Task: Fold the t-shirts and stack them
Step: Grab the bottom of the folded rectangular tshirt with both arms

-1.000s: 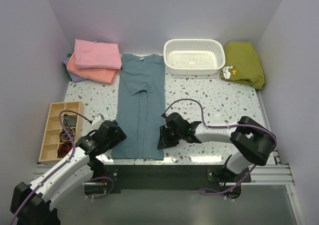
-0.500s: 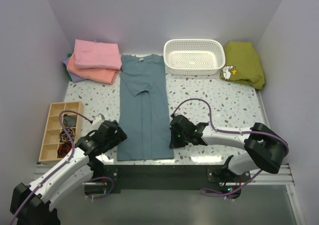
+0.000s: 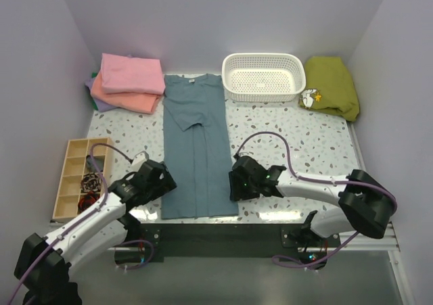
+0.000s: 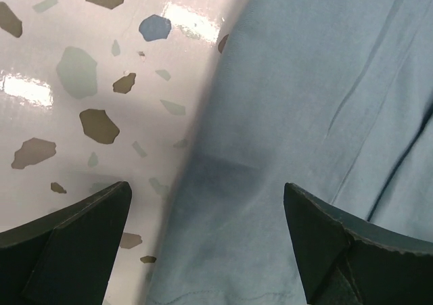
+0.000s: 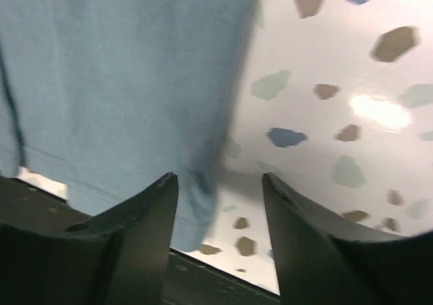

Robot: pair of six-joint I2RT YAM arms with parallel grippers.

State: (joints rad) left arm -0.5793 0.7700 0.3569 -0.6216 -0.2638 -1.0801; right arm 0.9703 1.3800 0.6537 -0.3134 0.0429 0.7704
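- On the speckled table point(image 3: 304, 139), a blue-grey t-shirt point(image 3: 196, 149) is lying flat down the middle. It is folded into a long narrow strip, with its collar and small white neck label at the far end and its hem at the near edge.
- The left gripper point(image 3: 157, 182) is hovering over the shirt's near left corner. Its fingers are standing as wide apart as they go and are holding nothing. In its wrist view, the shirt's left edge is running beneath the gap between them.
- The right gripper point(image 3: 237, 183) is sitting at the shirt's near right edge. Its fingers are standing partly apart with a clear gap. The shirt's right edge and hem corner are lying under that gap, and nothing is being pinched.
- At the far left corner, a folded pink t-shirt point(image 3: 132, 73) is resting on a salmon-orange t-shirt point(image 3: 125, 99). A lavender t-shirt point(image 3: 101, 104) is peeking out beneath them. This stack is sitting just beside the blue-grey shirt's collar end.
- A white basket point(image 3: 264, 78) is standing at the far edge, to the right of the collar. An olive-green garment point(image 3: 331, 85) is lying beside it.
- A wooden tray point(image 3: 71, 176) with compartments is sitting near the left arm.
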